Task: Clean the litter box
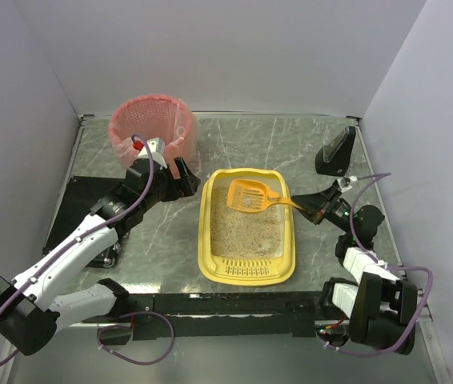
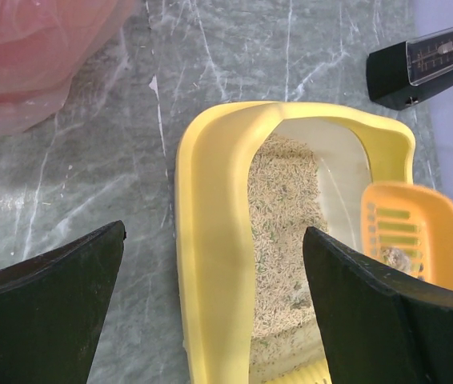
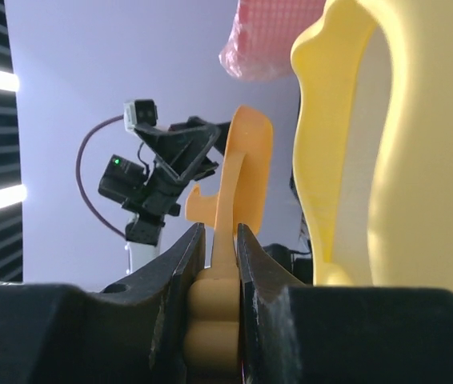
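The yellow litter box [image 1: 207, 232] lies mid-table with beige litter [image 1: 242, 232] inside and its slotted lip at the near end. Over its far end hangs an orange slotted scoop [image 1: 249, 194] with a little litter in it. My right gripper [image 1: 305, 206] is shut on the scoop's handle [image 3: 218, 240], just right of the tray. My left gripper [image 1: 186, 182] stands open at the tray's far left corner. In the left wrist view its jaws [image 2: 214, 232] straddle the left rim [image 2: 210, 280], one finger over the table and one over the litter [image 2: 278, 216].
A round basket with pink lining [image 1: 153, 128] stands at the back left, behind the left arm. A black wedge-shaped block [image 1: 337, 152] sits at the back right. White walls close in the marbled table [image 1: 290, 144] on three sides.
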Controlling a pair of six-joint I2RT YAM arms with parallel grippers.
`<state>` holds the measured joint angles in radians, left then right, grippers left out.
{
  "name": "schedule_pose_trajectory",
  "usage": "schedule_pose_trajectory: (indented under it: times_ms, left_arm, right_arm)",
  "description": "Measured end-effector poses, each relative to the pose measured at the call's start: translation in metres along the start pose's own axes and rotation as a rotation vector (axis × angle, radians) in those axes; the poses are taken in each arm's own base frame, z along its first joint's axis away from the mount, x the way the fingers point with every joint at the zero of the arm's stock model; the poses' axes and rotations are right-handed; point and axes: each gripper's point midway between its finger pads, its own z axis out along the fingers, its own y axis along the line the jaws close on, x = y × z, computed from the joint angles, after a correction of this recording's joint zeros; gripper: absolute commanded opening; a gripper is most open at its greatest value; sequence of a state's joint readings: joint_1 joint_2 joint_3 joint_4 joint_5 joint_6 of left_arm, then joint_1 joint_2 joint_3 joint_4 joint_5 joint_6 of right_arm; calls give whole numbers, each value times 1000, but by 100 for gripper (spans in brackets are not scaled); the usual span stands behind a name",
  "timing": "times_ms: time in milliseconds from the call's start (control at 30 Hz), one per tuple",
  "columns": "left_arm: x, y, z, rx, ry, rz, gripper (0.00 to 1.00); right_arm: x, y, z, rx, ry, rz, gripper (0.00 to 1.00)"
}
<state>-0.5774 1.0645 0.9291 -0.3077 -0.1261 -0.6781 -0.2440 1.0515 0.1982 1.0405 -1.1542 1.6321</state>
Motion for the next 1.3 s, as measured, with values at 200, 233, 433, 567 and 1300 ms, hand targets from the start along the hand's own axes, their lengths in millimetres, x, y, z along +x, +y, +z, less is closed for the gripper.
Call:
schedule_pose_trajectory:
  times_ms: [200, 233, 433, 567, 1300]
  left_arm:
    - [-1, 0, 0, -1, -3, 0, 97]
    - [-1, 0, 0, 0, -5, 0, 97]
    - [1, 9, -1, -44, 0, 7, 97]
    - [-3, 18, -10, -88, -28, -9, 97]
    - [-16, 110, -90, -461, -278, -293, 97]
  right_arm:
    - [-4, -5, 4, 15, -15, -3, 0]
    - [2, -4, 6, 13, 15, -7, 0]
    - [-9, -2, 0, 36, -32, -57, 0]
    - [-12, 13, 7, 40, -42, -136, 0]
    - [-16, 137, 219, -41, 151, -196, 0]
